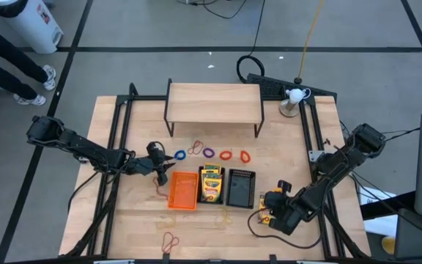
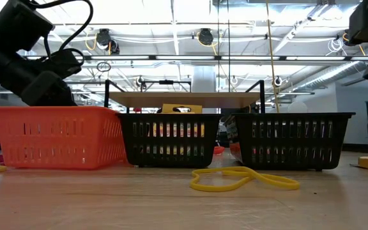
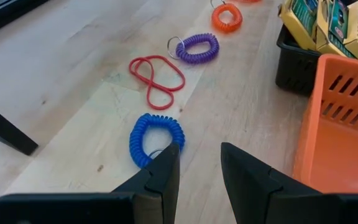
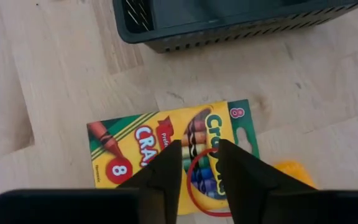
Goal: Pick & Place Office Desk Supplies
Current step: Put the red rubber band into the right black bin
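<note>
crayon box (image 4: 166, 155) directly beneath right gripper (image 4: 199, 163)

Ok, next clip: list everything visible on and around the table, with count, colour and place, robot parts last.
Orange tray: one, leftmost of the row of three, table centre.
Black trays: two; middle one holds yellow-and-green crayon boxes, right one looks empty.
Crayon box: one, yellow and green, flat on the table below the right gripper.
Coil bands: blue, purple, orange, in a line behind the trays.
Red rubber bands: at least three, including one between blue and purple coils, one left of the orange tray and one at the table's front left.
Yellow rubber bands: two, in front of the trays.
Wooden shelf: one, table rear.
Person's legs: outside the top-left corner.
Left gripper: fingers open, beside the blue coil.
Right gripper: fingers apart over the crayon box.
</note>
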Available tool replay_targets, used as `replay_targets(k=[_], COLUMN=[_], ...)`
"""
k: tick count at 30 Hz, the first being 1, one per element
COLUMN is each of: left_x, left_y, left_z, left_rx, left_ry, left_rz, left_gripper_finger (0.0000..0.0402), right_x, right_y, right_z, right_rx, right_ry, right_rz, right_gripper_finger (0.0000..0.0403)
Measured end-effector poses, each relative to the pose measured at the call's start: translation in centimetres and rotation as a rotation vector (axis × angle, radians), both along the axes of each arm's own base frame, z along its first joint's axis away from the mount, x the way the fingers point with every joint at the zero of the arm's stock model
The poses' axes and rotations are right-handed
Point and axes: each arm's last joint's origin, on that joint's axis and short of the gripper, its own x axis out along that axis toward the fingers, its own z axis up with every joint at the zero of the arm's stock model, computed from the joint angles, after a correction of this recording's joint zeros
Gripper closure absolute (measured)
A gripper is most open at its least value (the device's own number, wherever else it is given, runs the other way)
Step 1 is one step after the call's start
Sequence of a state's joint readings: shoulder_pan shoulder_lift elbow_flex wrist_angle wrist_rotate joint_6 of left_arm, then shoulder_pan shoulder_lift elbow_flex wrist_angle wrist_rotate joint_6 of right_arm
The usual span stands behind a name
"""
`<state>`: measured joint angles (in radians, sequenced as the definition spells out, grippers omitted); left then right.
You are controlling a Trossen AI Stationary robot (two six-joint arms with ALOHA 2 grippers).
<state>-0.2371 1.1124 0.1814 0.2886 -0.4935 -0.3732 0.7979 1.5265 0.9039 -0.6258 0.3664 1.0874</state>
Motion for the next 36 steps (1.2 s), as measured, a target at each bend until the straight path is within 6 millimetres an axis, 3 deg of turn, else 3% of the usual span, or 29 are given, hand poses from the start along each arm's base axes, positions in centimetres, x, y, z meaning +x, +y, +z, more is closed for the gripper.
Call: replay_targets(k=[11, 18, 25, 28, 32, 36], left_x=[0.0, 0.0, 0.0, 0.0, 0.0, 0.0], left_y=[-0.1, -0.1, -0.1, -0.1, -0.1, -0.1], left_z=[0.0, 0.0, 0.0, 0.0, 0.0, 0.0], left_rx=[-0.029, -0.03, -0.03, -0.03, -0.03, -0.03], left_ry=[0.006, 0.006, 0.005, 0.006, 0.006, 0.006], left_rz=[-0.034, -0.033, -0.033, -0.033, -0.032, -0.033], left_gripper_finger=[0.0282, 0.0282, 0.0282, 0.0282, 0.0282, 0.0282], right_x=[-0.2, -0.4, -1.2, -1.4, -1.5, -1.3], right_y=[0.0, 0.0, -0.5, -0.7, -0.9, -0.8], right_z=[-0.1, -0.2, -2.0, -2.5, -2.6, -2.4], right_rx=[0.033, 0.068, 0.134, 0.148, 0.109, 0.091], right_ry=[0.051, 0.083, 0.133, 0.131, 0.128, 0.11], right_rz=[0.003, 0.0, -0.037, -0.065, -0.037, -0.014], right_gripper_finger=[0.0271, 0.0285, 0.0301, 0.0322, 0.0387, 0.0399])
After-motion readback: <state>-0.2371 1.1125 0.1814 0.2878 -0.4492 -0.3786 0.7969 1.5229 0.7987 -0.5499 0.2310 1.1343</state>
